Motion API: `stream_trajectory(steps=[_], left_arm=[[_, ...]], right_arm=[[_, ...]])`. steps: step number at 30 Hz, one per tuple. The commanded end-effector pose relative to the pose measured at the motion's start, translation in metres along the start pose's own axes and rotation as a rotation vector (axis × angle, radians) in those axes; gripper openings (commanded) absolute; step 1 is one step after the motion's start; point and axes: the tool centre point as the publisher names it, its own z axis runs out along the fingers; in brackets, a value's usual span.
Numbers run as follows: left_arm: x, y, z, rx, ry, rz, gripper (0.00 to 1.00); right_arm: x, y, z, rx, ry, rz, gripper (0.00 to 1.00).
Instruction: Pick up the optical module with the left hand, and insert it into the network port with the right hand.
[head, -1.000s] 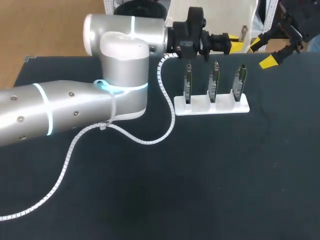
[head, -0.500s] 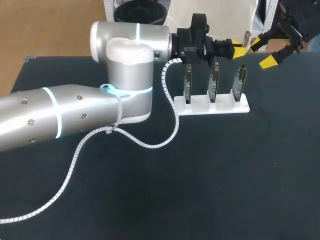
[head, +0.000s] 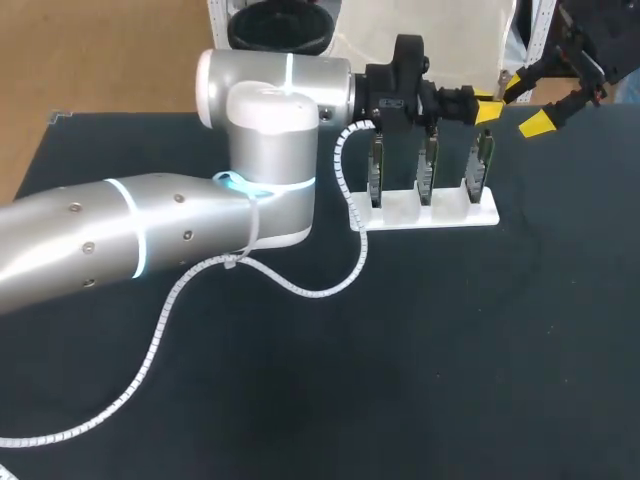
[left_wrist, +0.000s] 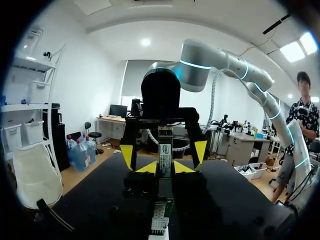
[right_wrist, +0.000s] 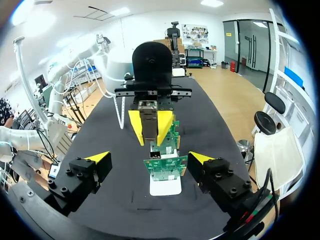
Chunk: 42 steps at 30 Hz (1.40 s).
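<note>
Over the far edge of the tabletop (head: 450, 340), the optical module (right_wrist: 149, 120) is clamped between the yellow tips of the left gripper (left_wrist: 165, 167), above a white rack (head: 425, 212) holding 3 upright circuit boards (head: 427, 165). Near the far right corner, the right gripper (head: 527, 103) hangs with its fingers spread wide.

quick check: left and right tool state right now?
left tool: closed on the optical module.
right tool: open, holding nothing.
</note>
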Motion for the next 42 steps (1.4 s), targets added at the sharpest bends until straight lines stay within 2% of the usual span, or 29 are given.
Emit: stream_trajectory(steps=[1,31,37,42], left_arm=[[0.002,0.003,0.001,0.002,-0.002,-0.003,0.00],[0.002,0.001,-0.002,-0.006,0.012,0.003,0.00],[0.002,0.001,-0.002,-0.006,0.012,0.003,0.00],[0.002,0.001,-0.002,-0.006,0.012,0.003,0.00]], right_arm=[[0.000,0.002,0.001,0.006,0.000,-0.001,1.00],[0.000,0.002,0.001,0.006,0.000,-0.001,1.00],[-0.007,-0.003,-0.009,0.062,-0.026,-0.018,1.00],[-0.016,-0.008,-0.015,0.071,-0.059,-0.025,1.00]])
